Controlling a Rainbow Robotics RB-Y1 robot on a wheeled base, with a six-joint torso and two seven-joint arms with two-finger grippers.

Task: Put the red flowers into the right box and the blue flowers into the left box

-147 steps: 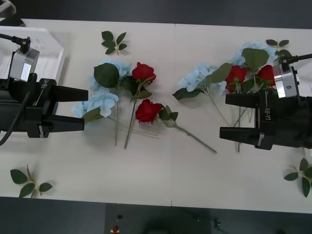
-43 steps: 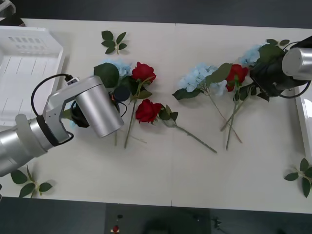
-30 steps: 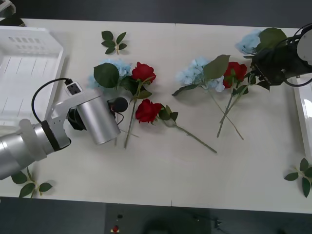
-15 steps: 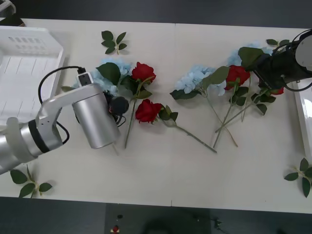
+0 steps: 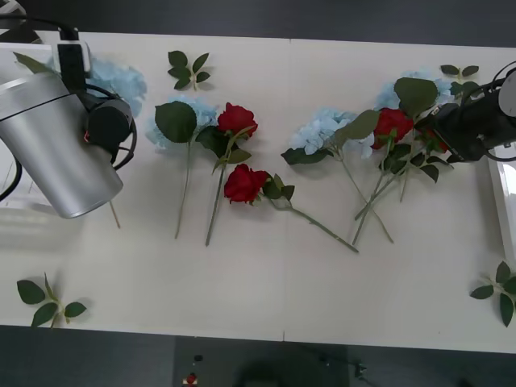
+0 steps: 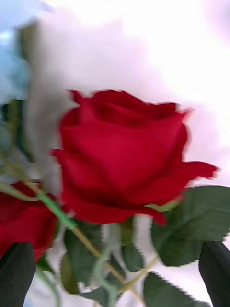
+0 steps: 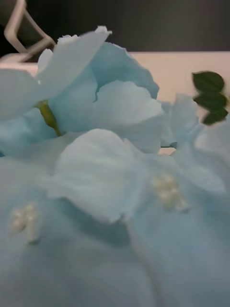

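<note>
White tabletop [image 5: 266, 290] under a dark far wall is what I'm working over, with most of the sorting undone. One of the blue flowers [image 5: 117, 76] hangs lifted at the far left; its petals crowd my left wrist view [image 7: 110, 182], and its stem trails below the left arm's silver wrist, so I judge the left gripper [image 5: 97, 121] is closed on it, though I can't see the fingers themselves. It sits beside the left box [image 5: 10, 200], of which I see just a strip of rim behind the arm, so it isn't dropped in yet. A second blue cluster [image 5: 181, 117] lies mid-table, a third [image 5: 322, 129] right of centre, a fourth [image 5: 403, 85] far right.

Two red flowers [image 5: 238, 119] lie near the middle, untouched. My right gripper [image 5: 443, 133] reaches into the right-hand tangle, next to another red bloom [image 5: 393, 122]; its wrist view has a rose [image 6: 124, 153] right between the dark fingertips [image 6: 215, 268], which stand apart at the corners. The right box [image 5: 505, 193] shows as a white edge just beyond that arm.
</note>
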